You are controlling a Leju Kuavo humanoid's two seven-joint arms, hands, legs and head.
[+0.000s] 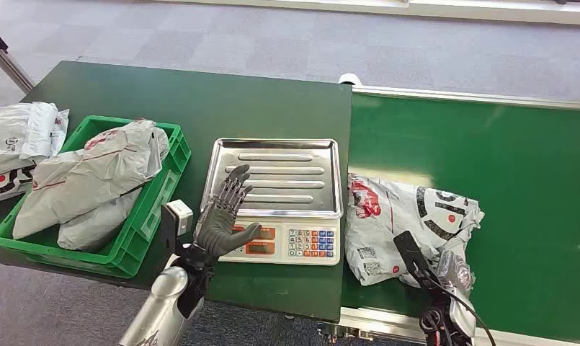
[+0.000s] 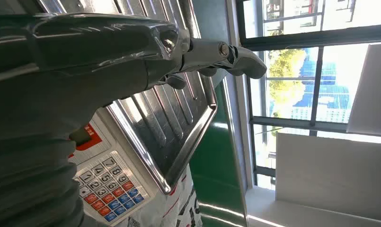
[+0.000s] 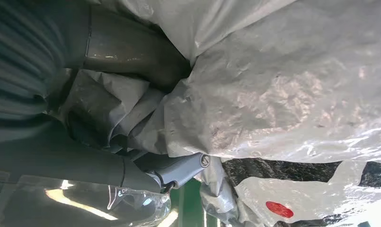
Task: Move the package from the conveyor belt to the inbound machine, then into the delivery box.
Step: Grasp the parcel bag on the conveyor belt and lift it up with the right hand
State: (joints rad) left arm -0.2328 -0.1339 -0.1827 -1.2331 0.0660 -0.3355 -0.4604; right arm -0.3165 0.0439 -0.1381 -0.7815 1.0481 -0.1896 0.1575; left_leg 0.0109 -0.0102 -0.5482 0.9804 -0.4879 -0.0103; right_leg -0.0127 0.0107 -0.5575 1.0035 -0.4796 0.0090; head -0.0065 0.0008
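Observation:
A crumpled grey plastic package [image 1: 409, 220] with red and black print lies on the green conveyor belt [image 1: 488, 144], beside the scale. My right hand [image 1: 449, 277] is at the package's near right corner, and in the right wrist view this hand [image 3: 84, 156] has thumb and fingers dug into the bunched film of the package [image 3: 273, 94], gripping it. The inbound machine is a scale with a steel tray [image 1: 279, 176] and a keypad. My left hand [image 1: 225, 213] hovers over the tray's near left corner, fingers spread, holding nothing; the left wrist view shows that hand [image 2: 108, 52] above the tray [image 2: 179, 137].
A green crate [image 1: 173, 144] at the left of the dark green table holds several grey packages [image 1: 92, 180]. More packages [image 1: 16, 144] lie at the table's far left edge. Grey carpet lies beyond the table and the belt.

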